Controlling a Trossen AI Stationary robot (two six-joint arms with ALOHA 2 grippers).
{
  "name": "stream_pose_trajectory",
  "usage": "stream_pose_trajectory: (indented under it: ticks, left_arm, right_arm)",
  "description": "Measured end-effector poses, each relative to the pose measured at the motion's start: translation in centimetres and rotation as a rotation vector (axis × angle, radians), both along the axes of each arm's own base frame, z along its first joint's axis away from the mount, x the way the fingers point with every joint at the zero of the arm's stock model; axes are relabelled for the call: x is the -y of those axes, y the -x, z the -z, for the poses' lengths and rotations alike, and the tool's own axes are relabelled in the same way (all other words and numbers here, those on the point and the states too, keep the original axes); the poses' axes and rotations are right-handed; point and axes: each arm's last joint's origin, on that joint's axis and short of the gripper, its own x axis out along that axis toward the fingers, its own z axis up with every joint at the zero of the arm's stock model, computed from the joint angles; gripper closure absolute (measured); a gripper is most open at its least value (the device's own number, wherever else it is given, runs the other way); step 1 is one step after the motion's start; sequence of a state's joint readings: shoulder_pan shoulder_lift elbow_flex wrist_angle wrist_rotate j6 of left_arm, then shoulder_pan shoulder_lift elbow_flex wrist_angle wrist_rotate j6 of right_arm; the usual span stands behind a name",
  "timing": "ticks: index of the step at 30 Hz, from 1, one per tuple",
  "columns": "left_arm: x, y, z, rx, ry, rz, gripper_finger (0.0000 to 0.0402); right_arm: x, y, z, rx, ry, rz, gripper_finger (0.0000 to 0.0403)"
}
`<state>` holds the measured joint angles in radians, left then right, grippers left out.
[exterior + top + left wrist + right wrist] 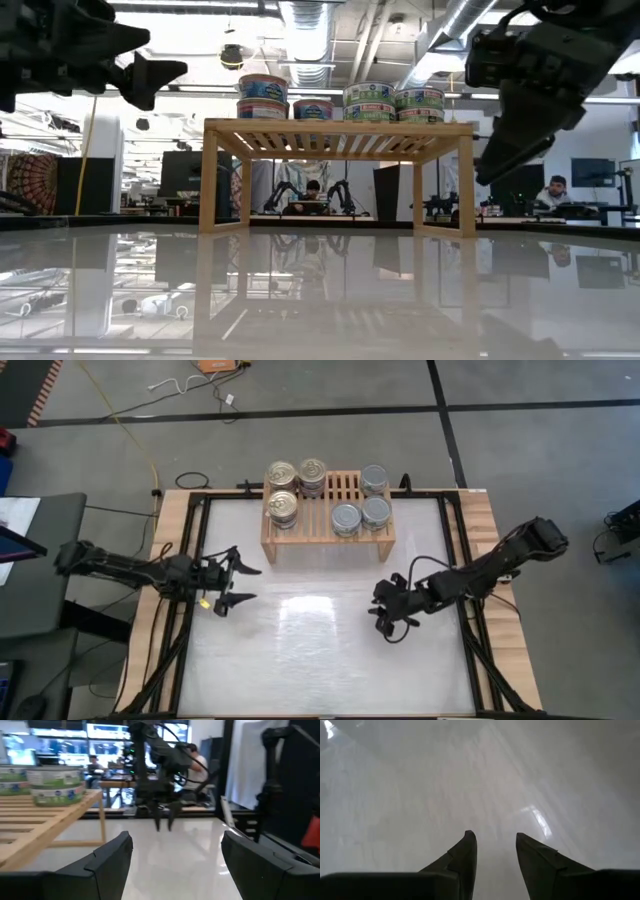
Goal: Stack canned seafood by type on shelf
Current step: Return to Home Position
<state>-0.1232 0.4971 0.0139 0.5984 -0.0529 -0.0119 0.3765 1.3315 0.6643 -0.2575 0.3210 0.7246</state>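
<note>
While both arms hang clear, you count three gold tops (284, 508), three silver tops (346, 518) on one shelf (340, 488); left gripper (252, 584) wide, right gripper (390, 630) narrow.

The bare table (320, 660) lies open between the left gripper (250, 584) and the right gripper (385, 626), with the shelf (327, 541) and its stacked tins (346, 518) standing beyond both, though there is room to reach beneath its top.

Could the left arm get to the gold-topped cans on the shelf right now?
Probably yes. The left gripper hangs open near the end of the shelf where the gold-topped cans stand, with only table between them.
</note>
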Motion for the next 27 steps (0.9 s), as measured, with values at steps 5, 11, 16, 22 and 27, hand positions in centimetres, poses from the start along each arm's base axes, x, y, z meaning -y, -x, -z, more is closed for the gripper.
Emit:
stream_pose_trajectory:
  ticks: [5,11,16,22,27]
  left_arm:
    - [-0.5,0.4,0.4,-0.046,-0.015,0.066,0.0107]
    - [-0.6,1.4,0.6,-0.072,-0.010,0.069,0.0107]
    - [-0.7,2.5,0.5,-0.040,-0.023,0.054,0.0107]
    - [-0.8,3.1,0.8,-0.064,-0.018,0.043,0.0107]
    - [-0.8,3.1,0.9,-0.083,0.024,0.036,0.0107]
  right_arm:
    - [0.6,-0.1,-0.1,0.003,0.001,0.023,0.0239]
    - [0.7,0.0,-0.3,0.006,-0.002,0.025,0.0239]
    - [0.9,0.6,-1.1,0.019,0.010,0.023,0.0239]
    - [1.4,1.6,-2.1,0.031,0.055,0.037,0.0239]
    - [1.5,3.0,-3.0,0.031,0.080,0.014,0.0239]
